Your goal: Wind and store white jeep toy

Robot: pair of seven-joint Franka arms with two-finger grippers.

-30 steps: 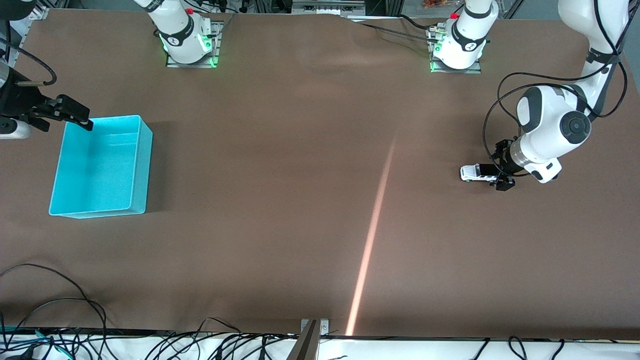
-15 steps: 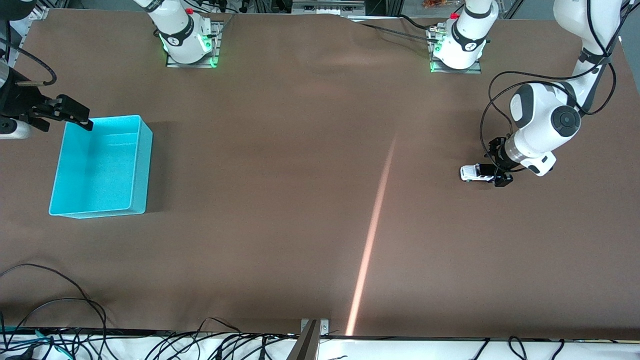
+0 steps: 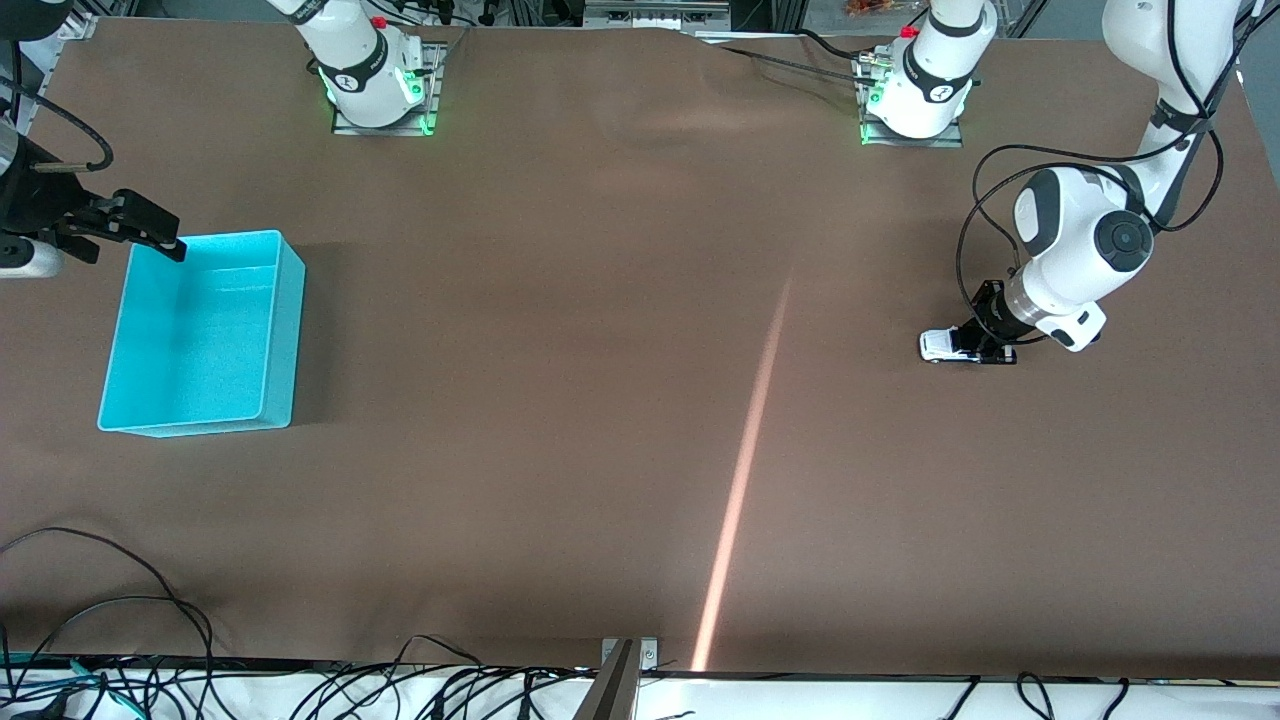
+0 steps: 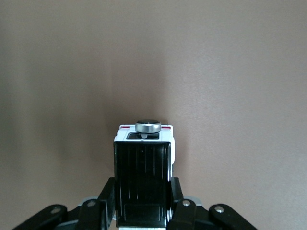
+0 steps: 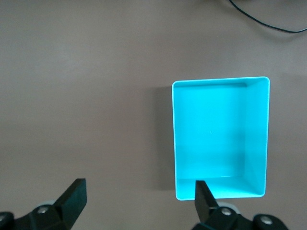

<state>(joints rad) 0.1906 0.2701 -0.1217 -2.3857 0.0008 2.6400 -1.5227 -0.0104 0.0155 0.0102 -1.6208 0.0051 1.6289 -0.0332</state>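
White jeep toy (image 3: 942,346) with black roof sits near the bench's (image 3: 600,400) left-arm edge, my left fingers (image 4: 184,211) clamped on it; right fingers (image 5: 72,199) spread wide above the cyan plastic bin's (image 3: 285,330) corner.

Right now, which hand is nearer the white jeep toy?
Left. The left hand is at the white jeep toy, fingers on both its sides. The right hand hangs open over the cyan bin.
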